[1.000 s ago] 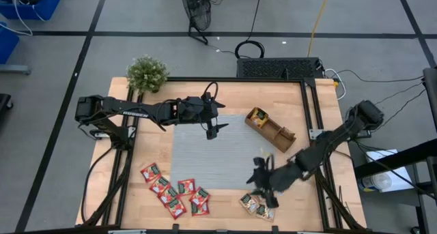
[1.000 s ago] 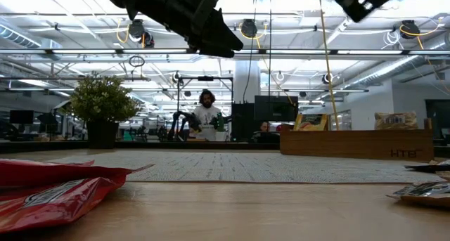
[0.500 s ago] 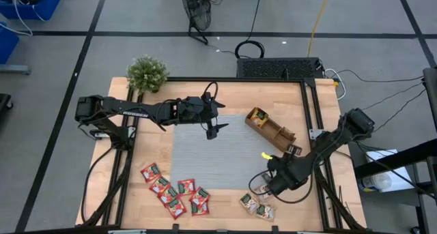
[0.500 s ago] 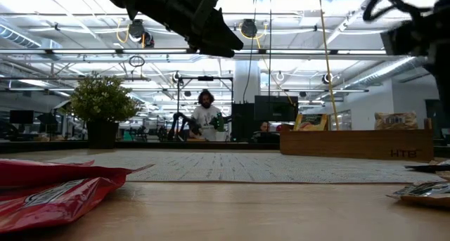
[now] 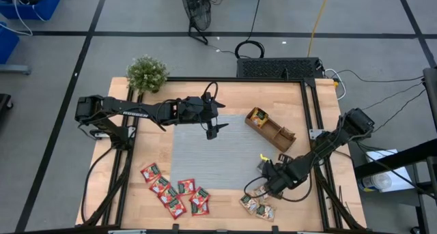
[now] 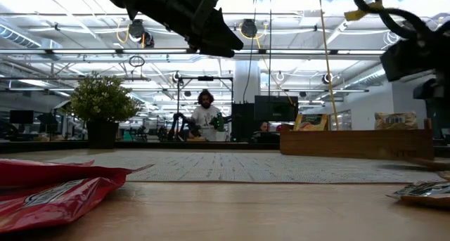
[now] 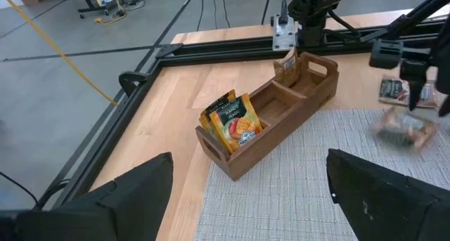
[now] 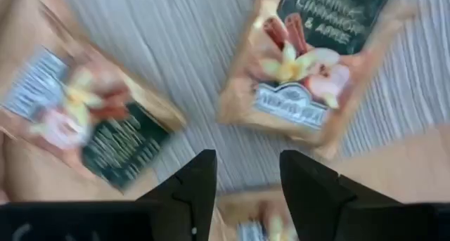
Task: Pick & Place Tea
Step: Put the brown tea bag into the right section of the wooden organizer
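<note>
Several pale tea sachets (image 5: 257,205) lie flat at the grey mat's near right corner, also shown in the right wrist view (image 8: 306,65). My right gripper (image 5: 262,189) hangs just above them, pointing down, its fingers (image 8: 193,192) open with only mat and sachets showing in the gap. Red sachets (image 5: 175,193) lie on the wood near the front edge. Orange-yellow sachets (image 7: 232,121) stand in one end of the wooden tray (image 5: 273,130). My left gripper (image 5: 212,128) waits open over the mat's far edge.
The grey mat (image 5: 212,155) covers the table's middle. A potted plant (image 5: 147,74) stands at the far left corner. The black frame rail (image 5: 311,125) runs along the right side behind the tray. In the low view a person (image 6: 206,114) sits far behind the table.
My right gripper has come down toward the pale sachets and has tipped from a slant to pointing straight down, rolling about its own line as it sank. One pale sachet under it is moving; the other sachets have not moved.
</note>
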### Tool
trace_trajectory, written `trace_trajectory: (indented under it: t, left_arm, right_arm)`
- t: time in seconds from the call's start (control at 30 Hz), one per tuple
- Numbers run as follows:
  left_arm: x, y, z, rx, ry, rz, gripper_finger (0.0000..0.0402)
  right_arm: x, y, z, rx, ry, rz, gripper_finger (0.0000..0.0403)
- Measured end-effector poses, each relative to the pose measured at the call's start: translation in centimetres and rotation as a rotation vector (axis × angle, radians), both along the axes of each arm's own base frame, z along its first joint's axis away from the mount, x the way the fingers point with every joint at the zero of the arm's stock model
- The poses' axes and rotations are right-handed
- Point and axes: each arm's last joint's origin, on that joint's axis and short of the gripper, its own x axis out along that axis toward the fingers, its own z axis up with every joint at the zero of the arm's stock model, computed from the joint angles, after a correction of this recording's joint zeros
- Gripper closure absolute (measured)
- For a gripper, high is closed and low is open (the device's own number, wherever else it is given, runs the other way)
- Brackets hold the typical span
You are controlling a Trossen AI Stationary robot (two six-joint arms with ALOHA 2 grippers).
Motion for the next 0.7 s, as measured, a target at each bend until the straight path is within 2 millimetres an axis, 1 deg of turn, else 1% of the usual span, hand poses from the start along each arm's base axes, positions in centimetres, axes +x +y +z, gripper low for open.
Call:
trace_trajectory:
  t: [0.17,0.23,0.4,0.5,0.6,0.7]
  left_arm:
    - [0.0,0.0,0.0,0.000,0.000,0.000,0.0036]
    - [0.0,0.0,0.0,0.000,0.000,0.000,0.0036]
    - [0.0,0.0,0.0,0.000,0.000,0.000,0.0036]
    - [0.0,0.0,0.0,0.000,0.000,0.000,0.0036]
    - [0.0,0.0,0.0,0.000,0.000,0.000,0.0036]
    - [0.0,0.0,0.0,0.000,0.000,0.000,0.0036]
  right_arm:
    - [1.2,0.0,0.2,-0.077,-0.163,0.064,0.0262]
    - [1.6,-0.3,0.2,-0.107,-0.192,0.102,0.0262]
    - [2.0,-1.4,0.2,-0.160,-0.136,0.266,0.0262]
    - [1.9,-1.9,0.3,-0.120,-0.069,0.384,0.0262]
    - [1.8,-2.1,0.2,-0.053,-0.024,0.443,0.0262]
    - [1.9,-2.1,0.2,-0.044,-0.020,0.505,0.0262]
